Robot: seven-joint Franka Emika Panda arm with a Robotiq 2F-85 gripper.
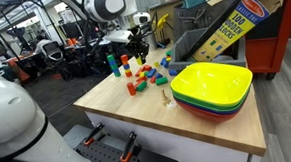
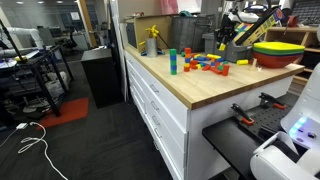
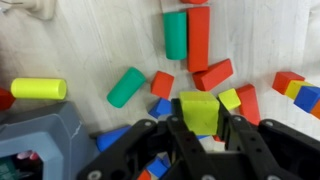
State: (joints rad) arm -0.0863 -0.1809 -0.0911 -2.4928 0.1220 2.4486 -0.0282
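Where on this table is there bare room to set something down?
The light wooden tabletop is bare along its near edge, in front of the scattered coloured wooden blocks and beside the stack of plastic bowls, yellow-green on top. It is crowded around the robot's fingers, shut on a yellow-green square block.

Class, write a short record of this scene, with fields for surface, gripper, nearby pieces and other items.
Surface: wooden tabletop
Gripper: gripper shut on yellow-green block
Nearby pieces: long red block with green cylinder alongside; yellow cylinder lying apart
Other items: stacked bowls, yellow on top
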